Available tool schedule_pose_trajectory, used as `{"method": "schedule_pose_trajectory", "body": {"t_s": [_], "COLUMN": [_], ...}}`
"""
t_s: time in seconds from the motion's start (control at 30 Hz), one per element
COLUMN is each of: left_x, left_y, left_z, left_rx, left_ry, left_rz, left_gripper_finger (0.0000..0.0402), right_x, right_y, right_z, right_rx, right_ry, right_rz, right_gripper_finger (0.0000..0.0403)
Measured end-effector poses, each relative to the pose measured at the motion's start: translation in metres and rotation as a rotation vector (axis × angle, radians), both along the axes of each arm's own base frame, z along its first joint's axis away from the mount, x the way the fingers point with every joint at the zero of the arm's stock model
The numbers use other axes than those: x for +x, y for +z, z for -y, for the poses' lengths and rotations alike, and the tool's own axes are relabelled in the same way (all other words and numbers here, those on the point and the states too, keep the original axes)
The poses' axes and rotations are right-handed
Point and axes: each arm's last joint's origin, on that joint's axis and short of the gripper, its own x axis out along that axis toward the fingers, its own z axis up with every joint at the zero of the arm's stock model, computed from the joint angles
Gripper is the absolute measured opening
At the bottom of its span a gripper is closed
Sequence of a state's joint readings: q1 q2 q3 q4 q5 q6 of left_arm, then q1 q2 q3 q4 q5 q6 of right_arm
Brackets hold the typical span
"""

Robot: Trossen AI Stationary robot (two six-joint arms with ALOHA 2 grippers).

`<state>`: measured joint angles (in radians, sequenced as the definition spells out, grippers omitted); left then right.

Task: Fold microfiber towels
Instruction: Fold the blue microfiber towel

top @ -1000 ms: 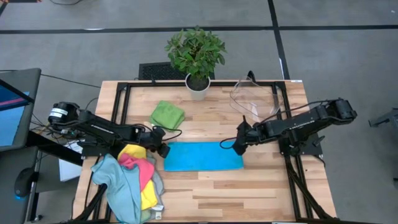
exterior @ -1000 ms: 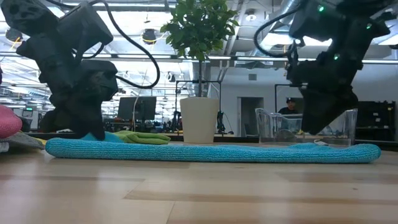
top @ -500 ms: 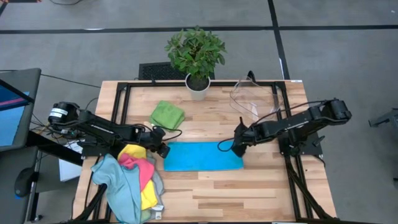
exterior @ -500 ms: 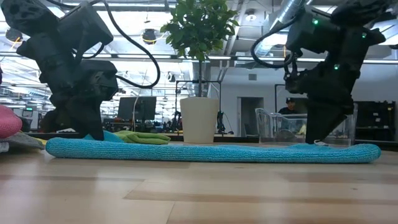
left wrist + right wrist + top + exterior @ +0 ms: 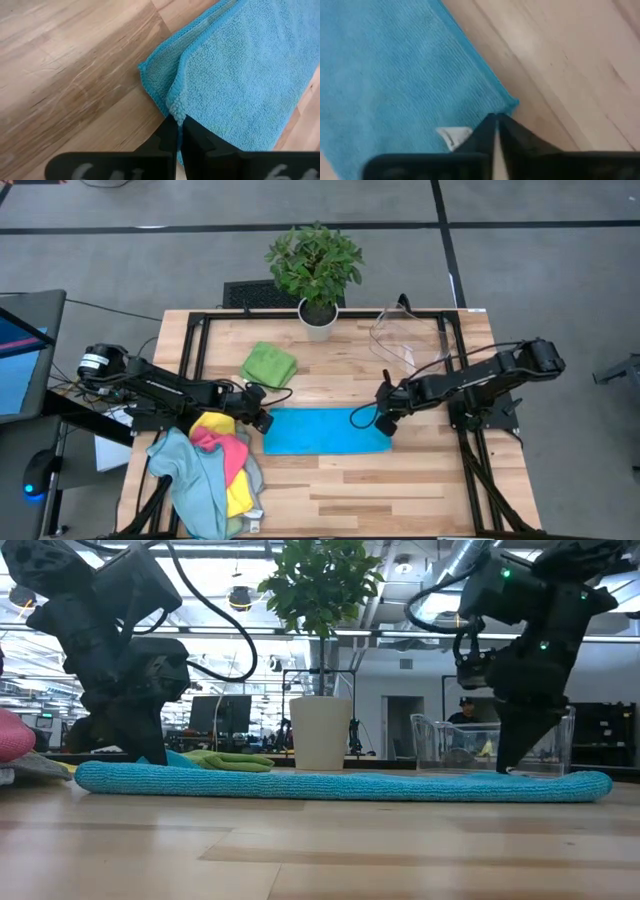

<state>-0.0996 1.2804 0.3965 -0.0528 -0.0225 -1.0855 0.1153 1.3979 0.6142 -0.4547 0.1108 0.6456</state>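
The blue towel (image 5: 327, 431) is laid as a folded strip across the middle of the desk (image 5: 420, 480), flat, with its long edges running between the two arms. Its far left corner is pinched by the left gripper (image 5: 179, 131), whose fingers (image 5: 167, 137) are pressed together on the doubled edge; its far right corner, beside a small white label (image 5: 453, 135), is met by the right gripper (image 5: 496, 131), whose fingers (image 5: 512, 132) are now pressed together at the cloth's edge, though a grip cannot be confirmed. Compared with a second ago, the right gripper has been lowered to that corner and closed from a wide spread, while the left gripper has been tightened fully and otherwise kept in place; the towel has not shifted. Behind the left gripper a folded green towel (image 5: 268, 365) is lying, and a heap of pale teal, pink and yellow towels (image 5: 213, 470) is crowded against the left arm at the near left of the desk. A potted plant (image 5: 316, 275) is placed at the far edge, and a clear plastic bin (image 5: 408, 338) stands just behind the right arm. Bare wood is left along the near edge and at the near right corner.
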Motion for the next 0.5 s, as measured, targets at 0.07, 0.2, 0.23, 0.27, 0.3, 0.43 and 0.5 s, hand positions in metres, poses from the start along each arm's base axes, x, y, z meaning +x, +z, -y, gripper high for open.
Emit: {"method": "schedule_pose_trajectory", "body": {"t_s": [0.07, 0.2, 0.23, 0.27, 0.3, 0.43, 0.5], "left_x": [0.000, 0.000, 0.000, 0.000, 0.000, 0.000, 0.001], "left_y": [0.000, 0.000, 0.000, 0.000, 0.000, 0.000, 0.001], "left_z": [0.000, 0.001, 0.001, 0.001, 0.001, 0.001, 0.001], "left_rx": [-0.005, -0.026, -0.027, -0.028, -0.031, -0.046, -0.058], "left_ry": [0.001, 0.003, 0.004, 0.006, 0.010, 0.022, 0.014], "left_rz": [0.000, -0.001, 0.000, 0.000, 0.000, 0.000, 0.009], "left_gripper_finger": [0.0001, 0.0000, 0.0000, 0.0000, 0.0000, 0.0000, 0.0000], "right_x": [-0.001, -0.001, -0.002, -0.001, 0.000, -0.003, -0.005], "right_y": [0.001, 0.004, 0.005, 0.007, 0.007, 0.014, 0.017], "right_z": [0.000, 0.000, 0.000, 0.000, 0.000, 0.001, 0.001], "right_rx": [0.000, 0.000, -0.001, 0.000, -0.002, -0.013, -0.014], "right_ry": [0.000, -0.004, -0.002, -0.002, -0.002, -0.007, -0.008], "right_rz": [0.000, 0.006, 0.010, 0.022, 0.030, 0.057, 0.059], "right_gripper_finger": [0.0014, 0.0023, 0.0019, 0.0014, 0.0010, 0.0010, 0.0007]}}
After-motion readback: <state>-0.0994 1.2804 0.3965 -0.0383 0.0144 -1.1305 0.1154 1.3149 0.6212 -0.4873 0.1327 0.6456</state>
